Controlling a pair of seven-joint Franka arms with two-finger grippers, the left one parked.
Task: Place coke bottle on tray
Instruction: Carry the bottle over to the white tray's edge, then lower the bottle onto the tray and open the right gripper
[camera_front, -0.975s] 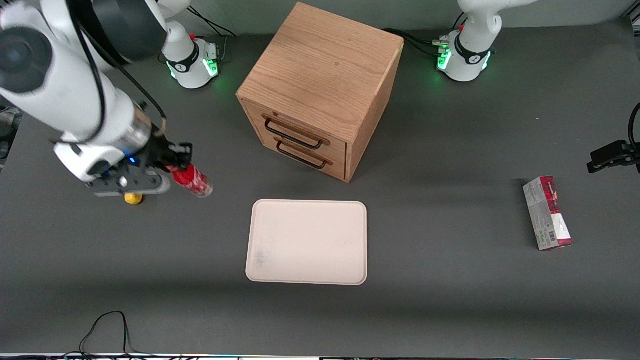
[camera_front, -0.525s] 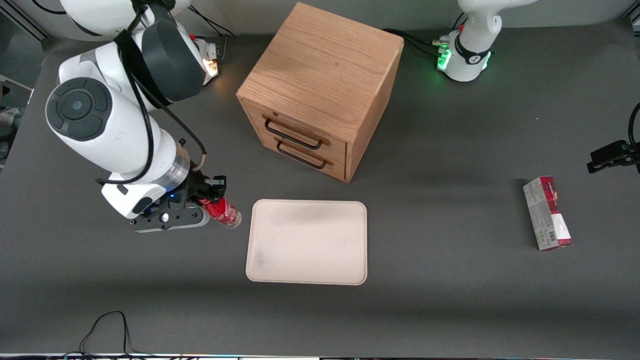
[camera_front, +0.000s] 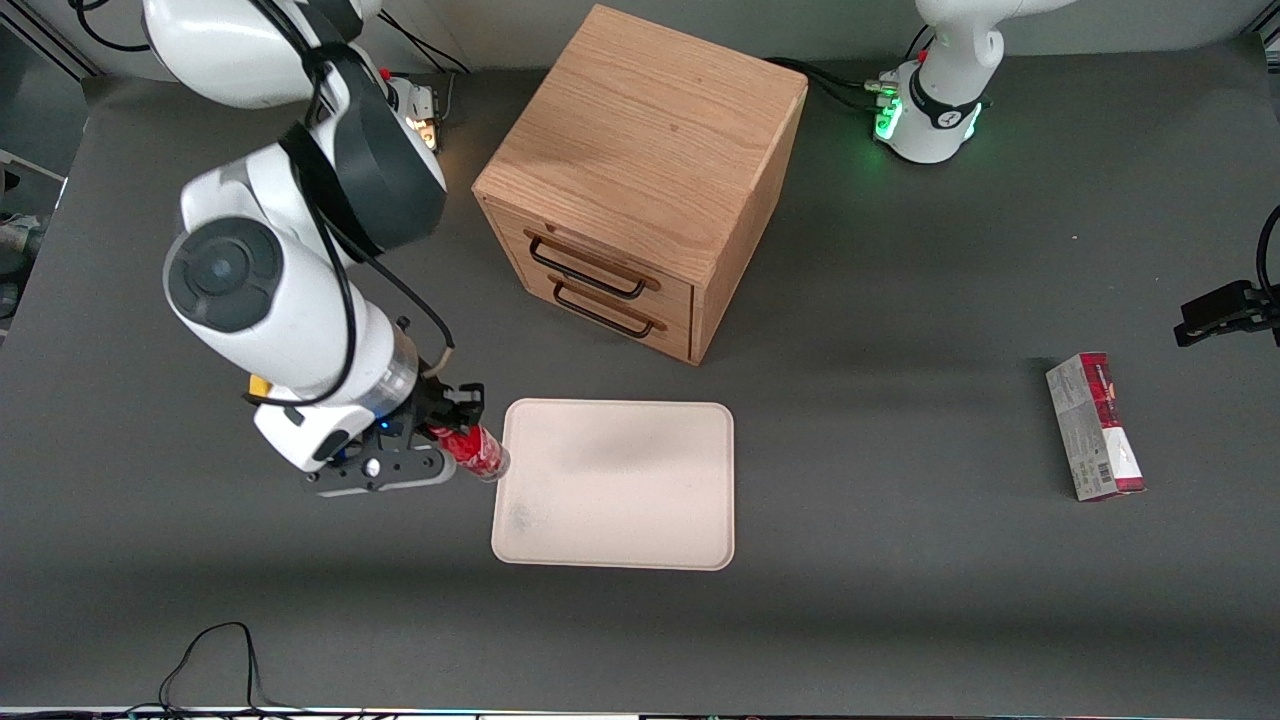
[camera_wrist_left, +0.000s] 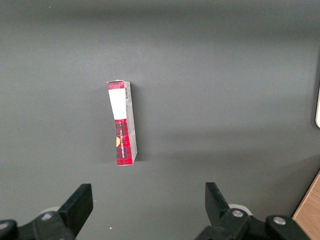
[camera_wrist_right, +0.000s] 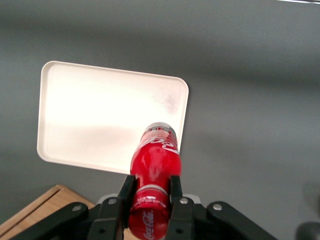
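I see the glossy red plastic coke bottle (camera_wrist_right: 154, 172) gripped by my gripper (camera_wrist_right: 150, 200), whose black fingers (camera_wrist_right: 126, 191) look matt. The cream tray (camera_front: 640, 500) is smooth and dull. The drawer cabinet (camera_front: 640, 180) shows grained wood; the tabletop (camera_front: 900, 600) is matt grey.

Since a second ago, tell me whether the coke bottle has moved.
Yes. Held in the pincer, the coke bottle has travelled toward the tray and nearer the front camera; its base now reaches the tray's edge.
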